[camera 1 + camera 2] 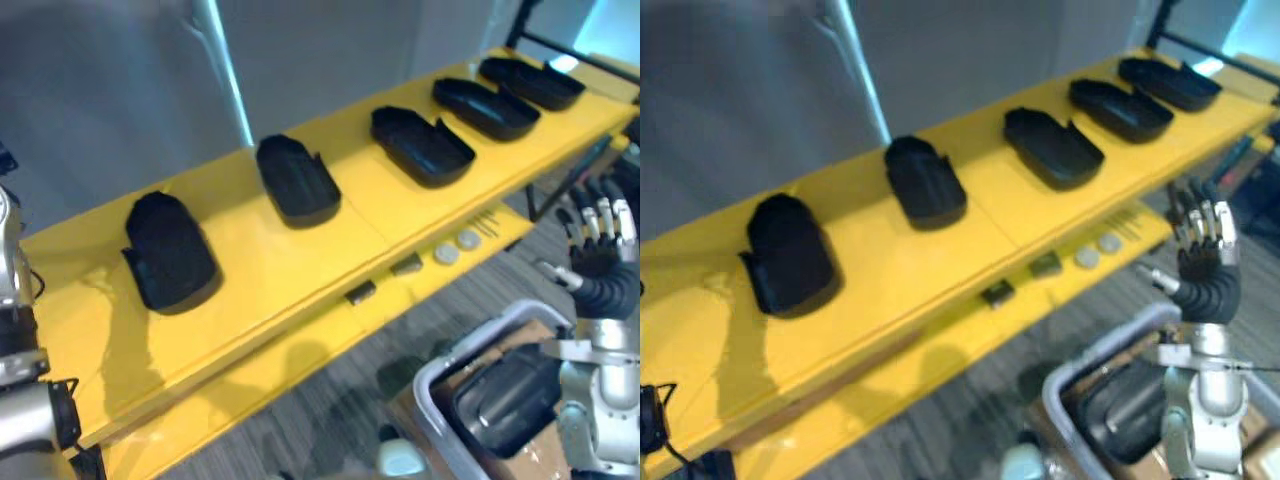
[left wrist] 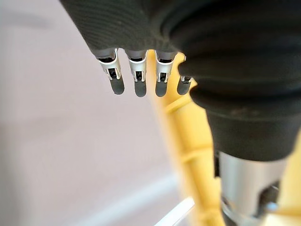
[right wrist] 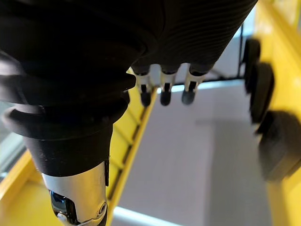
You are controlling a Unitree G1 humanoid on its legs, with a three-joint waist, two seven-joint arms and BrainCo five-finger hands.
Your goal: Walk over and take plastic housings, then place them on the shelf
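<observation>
Now, left eye view: five plastic housings point(image 1: 297, 180) are lying in a row along the yellow shelf point(image 1: 250, 270), with the right hand point(image 1: 598, 235) hovering by its front edge, near the right end. Left wrist view: the left hand point(image 2: 139, 75) is raised with fingers straight, holding nothing. Right wrist view: fingers point(image 3: 165, 92) are pointing straight, empty too.

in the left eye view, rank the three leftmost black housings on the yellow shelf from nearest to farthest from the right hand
1. third housing from the left, middle of the row, nearest the right hand.
2. second housing from the left, further left.
3. leftmost housing, at the row's left end.
</observation>
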